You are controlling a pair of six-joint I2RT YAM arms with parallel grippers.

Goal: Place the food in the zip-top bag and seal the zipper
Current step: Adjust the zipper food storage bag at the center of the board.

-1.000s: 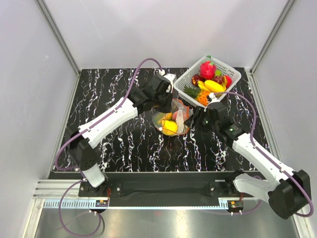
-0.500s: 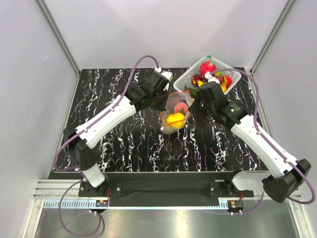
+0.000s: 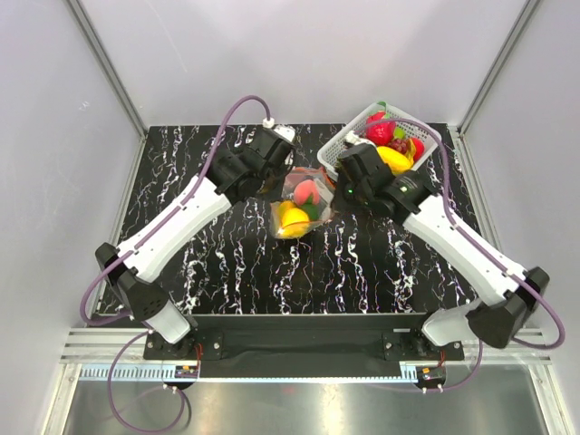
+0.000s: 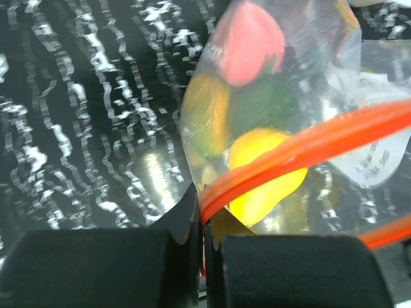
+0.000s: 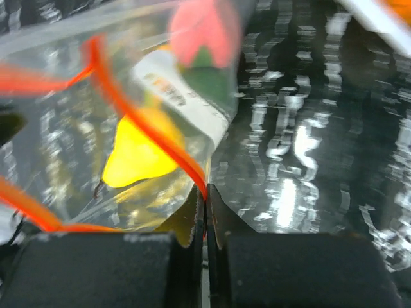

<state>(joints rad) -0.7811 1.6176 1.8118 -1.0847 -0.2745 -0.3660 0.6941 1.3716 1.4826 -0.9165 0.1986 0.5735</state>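
Note:
The zip-top bag (image 3: pixel 302 203) hangs between my two grippers over the dark marbled table. Inside it lie a pink piece of food (image 4: pixel 247 42), a yellow one (image 4: pixel 263 173) and an orange-green one (image 4: pixel 205 112). My left gripper (image 4: pixel 201 202) is shut on one end of the red-orange zipper (image 4: pixel 308 144). At the other end, my right gripper (image 5: pixel 205 199) is pinched shut on the zipper (image 5: pixel 151 128). In the top view the left gripper (image 3: pixel 283 184) sits at the bag's left and the right gripper (image 3: pixel 332 188) at its right. The zipper line curves and gapes between them.
A white slotted basket (image 3: pixel 412 120) stands at the back right, partly under my right arm, with a red fruit (image 3: pixel 381 132) and a yellow fruit (image 3: pixel 396 159) in it. Grey walls enclose the table on three sides.
My right gripper has swung in from beside the basket and shut on the zipper's end. My left arm has carried the bag a little left, and it now hangs between my grippers.

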